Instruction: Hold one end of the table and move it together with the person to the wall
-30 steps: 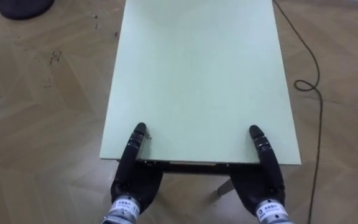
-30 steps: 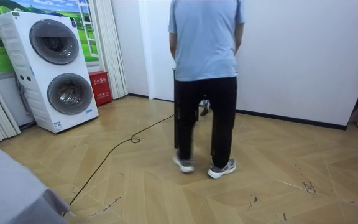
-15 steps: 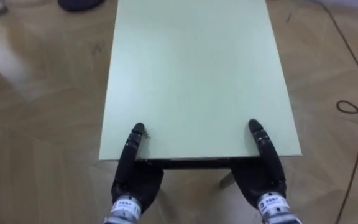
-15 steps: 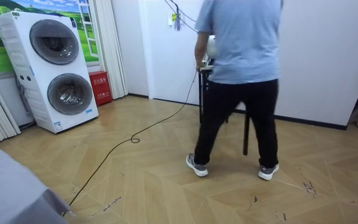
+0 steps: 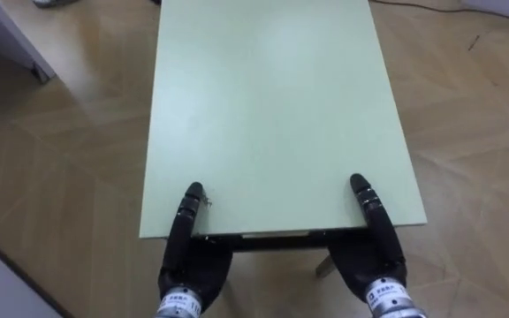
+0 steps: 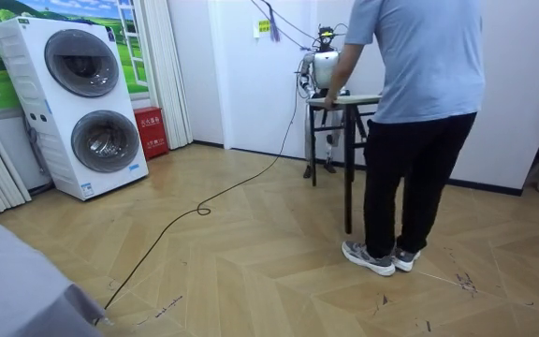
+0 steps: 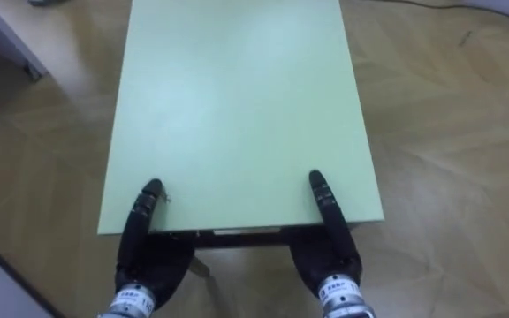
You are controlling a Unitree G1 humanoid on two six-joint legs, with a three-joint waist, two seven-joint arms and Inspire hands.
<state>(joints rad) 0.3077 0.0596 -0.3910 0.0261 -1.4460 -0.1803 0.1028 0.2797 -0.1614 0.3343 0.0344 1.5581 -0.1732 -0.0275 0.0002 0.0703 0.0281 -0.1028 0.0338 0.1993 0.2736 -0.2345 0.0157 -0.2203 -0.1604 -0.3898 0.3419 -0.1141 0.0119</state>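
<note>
Table [image 5: 272,115] stretches away from the robot, open wood floor [image 5: 471,150] along both long edges. A person [image 6: 429,94] is at its far end. Left hand [image 5: 189,258] and right hand [image 5: 371,254] meet the near edge, thumbs on top; I cannot tell how far they are closed.

a home-like room with a laundry corner: stacked front-loading washing machines [image 6: 82,103] stand beside long curtains [image 6: 162,65], on a herringbone wood floor [image 6: 251,281], under a landscape mural [image 6: 82,7].

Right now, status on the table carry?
At near edge of table: left robot hand, right robot hand, grip hidden underneath. Far end held by person. Loose cable on floor nearby.
</note>
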